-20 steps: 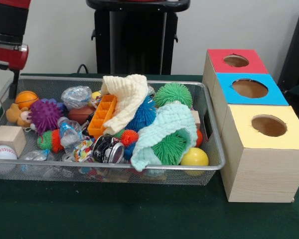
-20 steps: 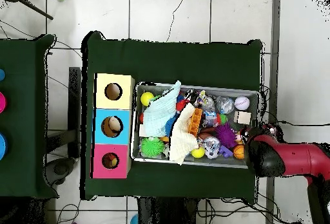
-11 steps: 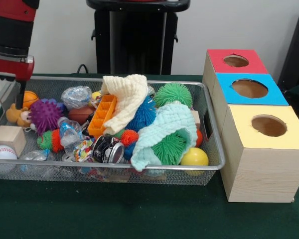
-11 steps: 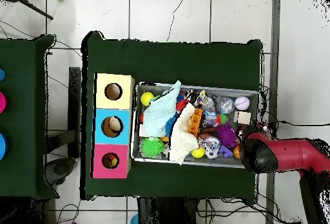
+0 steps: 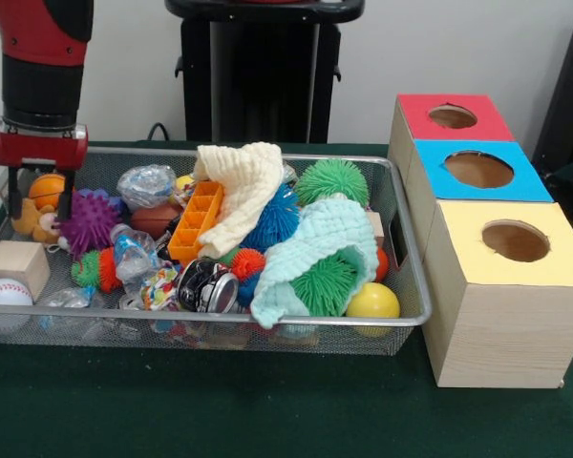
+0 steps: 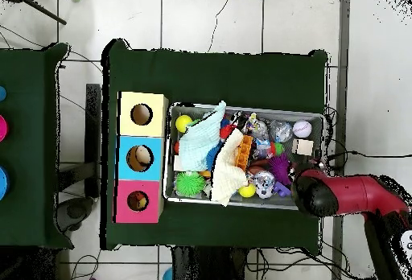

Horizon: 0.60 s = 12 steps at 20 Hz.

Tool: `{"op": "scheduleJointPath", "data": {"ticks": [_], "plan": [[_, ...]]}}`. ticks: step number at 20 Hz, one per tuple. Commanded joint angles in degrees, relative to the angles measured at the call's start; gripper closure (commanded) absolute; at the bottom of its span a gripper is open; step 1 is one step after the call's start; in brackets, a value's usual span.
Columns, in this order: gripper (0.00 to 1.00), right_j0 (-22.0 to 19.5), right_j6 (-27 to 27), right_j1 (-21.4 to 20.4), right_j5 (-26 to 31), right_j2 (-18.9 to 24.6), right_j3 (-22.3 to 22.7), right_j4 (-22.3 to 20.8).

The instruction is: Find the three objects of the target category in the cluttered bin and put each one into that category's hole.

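The wire mesh bin holds a heap of toys. My gripper hangs open over the bin's far left corner, on the red arm. Its two dark fingers stand on either side of a small orange basketball, without closing on it. A purple spiky ball and a tan teddy lie right beside it. Seen from overhead, the arm's head covers the bin's corner and hides the gripper. Three boxes with round holes stand beside the bin: red, blue, yellow.
A cream cloth lies by a blue spiky ball and a mint cloth drapes over a green one mid-bin. An orange tray, a yellow ball, a wooden cube and a baseball lie around them. The bin's rim stands above the green table.
The arm has swung in from the left edge and come down over the bin's corner, so the gripper now straddles the orange basketball. Nothing in the bin has moved.
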Motion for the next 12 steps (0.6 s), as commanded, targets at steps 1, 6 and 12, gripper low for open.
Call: {"op": "scheduleJointPath", "data": {"ticks": [1,6,12], "plan": [[0.0,-0.5,-5.3,3.2,4.1,-2.4,1.0,-1.9],[0.0,-0.9,-5.6,3.7,3.7,-3.1,0.7,-2.0],[0.0,0.2,-3.6,4.7,3.0,-4.5,-0.1,-2.4]]}}
